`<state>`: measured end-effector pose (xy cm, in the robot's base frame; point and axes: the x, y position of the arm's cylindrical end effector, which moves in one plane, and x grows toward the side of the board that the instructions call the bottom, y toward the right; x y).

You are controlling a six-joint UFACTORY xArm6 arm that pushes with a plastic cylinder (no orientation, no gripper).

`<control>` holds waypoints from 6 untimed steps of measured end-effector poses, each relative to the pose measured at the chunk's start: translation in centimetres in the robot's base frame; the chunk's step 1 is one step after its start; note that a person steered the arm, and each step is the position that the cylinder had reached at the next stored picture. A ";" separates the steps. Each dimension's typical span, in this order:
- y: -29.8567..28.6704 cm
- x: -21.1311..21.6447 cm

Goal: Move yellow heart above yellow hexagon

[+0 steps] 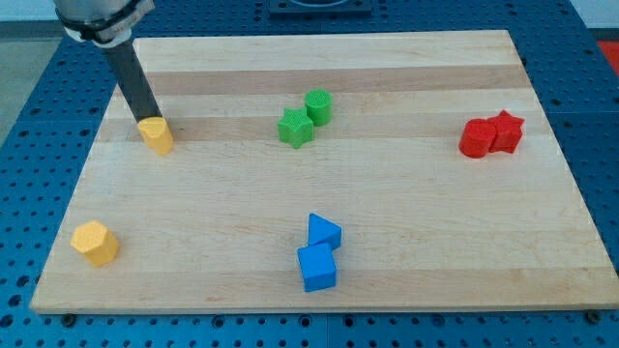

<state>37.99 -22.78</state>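
- The small yellow heart-shaped block (156, 134) sat near the upper left of the pale wooden bench (406, 203), in the view's left part.
- My tip (147, 120), the lower end of the straight dark rod, touched the heart block's upper edge, on the side toward the view's top; the rod leaned up and toward the view's left from there.
- The arm carried no jaws at all, only that rod, so nothing was open, closed or gripping.
- The yellow hexagon-shaped block (95, 242) lay well apart from the heart, toward the view's bottom and a little further left, near the bench's lower left corner.
- A green star-shaped block (295, 128) and a green cylinder block (318, 105) stood touching each other near the middle of the bench's upper half, the cylinder up and to the right of the star.
- A blue triangular block (324, 232) rested just above a blue cube (317, 268), the two touching, near the bottom middle.
- At the view's right, a red rounded block (476, 137) touched a red star-shaped block (507, 131).
- Blue perforated surface (39, 116) surrounded the bench.
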 end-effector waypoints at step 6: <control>4.8 0.0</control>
<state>37.99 -17.95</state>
